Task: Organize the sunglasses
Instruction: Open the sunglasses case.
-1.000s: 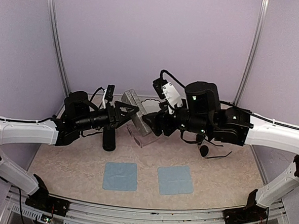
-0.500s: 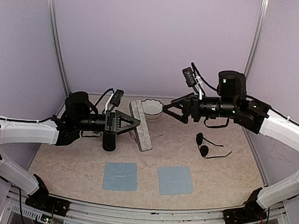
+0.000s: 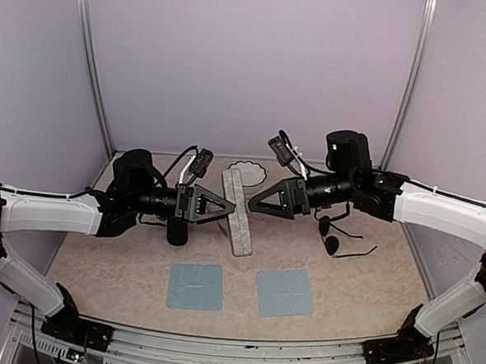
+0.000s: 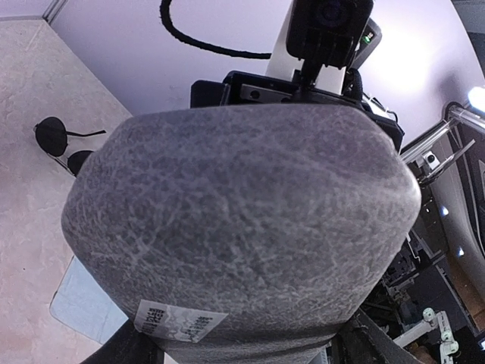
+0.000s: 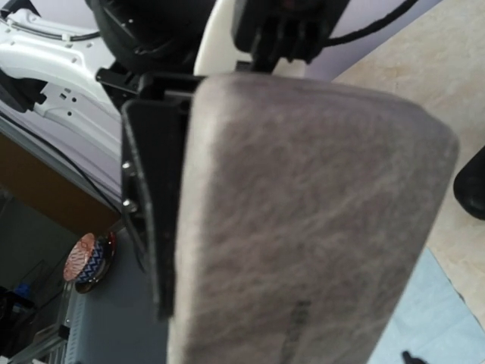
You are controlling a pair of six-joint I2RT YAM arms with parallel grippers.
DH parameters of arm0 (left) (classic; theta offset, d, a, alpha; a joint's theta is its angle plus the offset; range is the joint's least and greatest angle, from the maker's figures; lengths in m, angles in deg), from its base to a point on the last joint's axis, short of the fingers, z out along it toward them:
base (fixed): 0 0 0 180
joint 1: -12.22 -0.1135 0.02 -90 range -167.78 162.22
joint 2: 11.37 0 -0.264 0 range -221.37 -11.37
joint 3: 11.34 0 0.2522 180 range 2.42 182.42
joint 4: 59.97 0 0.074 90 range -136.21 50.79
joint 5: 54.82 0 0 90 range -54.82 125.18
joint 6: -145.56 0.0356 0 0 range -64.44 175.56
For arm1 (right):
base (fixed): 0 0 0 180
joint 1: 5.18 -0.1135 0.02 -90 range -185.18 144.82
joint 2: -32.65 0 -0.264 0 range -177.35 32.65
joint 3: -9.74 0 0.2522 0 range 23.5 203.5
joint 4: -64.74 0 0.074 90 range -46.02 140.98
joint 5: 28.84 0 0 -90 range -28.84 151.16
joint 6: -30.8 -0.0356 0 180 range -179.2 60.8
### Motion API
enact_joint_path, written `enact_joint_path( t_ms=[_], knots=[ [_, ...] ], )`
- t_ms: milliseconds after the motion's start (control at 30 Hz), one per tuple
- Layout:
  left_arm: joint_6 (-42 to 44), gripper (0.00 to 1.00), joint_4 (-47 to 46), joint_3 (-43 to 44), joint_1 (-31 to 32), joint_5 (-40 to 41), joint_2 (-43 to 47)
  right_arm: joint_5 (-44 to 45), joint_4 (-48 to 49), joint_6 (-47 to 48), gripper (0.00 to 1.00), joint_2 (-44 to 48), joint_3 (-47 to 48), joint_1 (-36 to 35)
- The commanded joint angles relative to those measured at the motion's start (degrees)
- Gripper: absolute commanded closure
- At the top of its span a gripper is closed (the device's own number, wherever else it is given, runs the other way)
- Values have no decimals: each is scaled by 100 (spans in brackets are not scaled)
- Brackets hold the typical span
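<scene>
The grey speckled case is closed and held up off the table between my two arms. It fills the left wrist view and the right wrist view. My left gripper is shut on it, with dark fingers at both lower sides of the case. My right gripper has its tip just short of the case's other face; its fingers are open. The round dark sunglasses lie on the table to the right and show in the left wrist view. The pale pinkish-clear pair is partly in view behind the case.
A black oblong case stands under my left arm. Two light blue cloths lie side by side near the front. A white scalloped bowl sits at the back, by the purple wall.
My right gripper drew back from the case, then came back down and left toward it. The case, tilted a second ago, now stands edge-on and a little more to the right.
</scene>
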Motion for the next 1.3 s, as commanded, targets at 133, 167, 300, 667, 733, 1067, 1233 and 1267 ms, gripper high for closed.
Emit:
enact_joint_path(
  t_ms=[133,167,300,667,733,1067,1233,1267],
  knots=[
    [-50,100,-438,326,85,-154,-77,42,135,-89,14,-264,45,-135],
    [-50,100,-438,328,93,-161,-83,88,98,-75,14,-287,61,-141],
    [-68,100,-425,337,94,-174,-81,207,-34,14,15,-364,147,-188],
    [-78,100,-403,365,103,-222,-84,1031,-666,404,16,-384,288,-267],
    [-75,100,-403,359,112,-254,-61,1352,-941,544,17,-360,317,-264],
    [-116,100,-596,329,160,-491,50,2669,-1856,831,24,-367,356,-240],
    [-135,100,-646,337,164,-602,66,3032,-2057,765,27,-355,270,-164],
    [-143,100,-671,337,172,-619,68,3098,-2086,749,27,-336,257,-149]
  ],
)
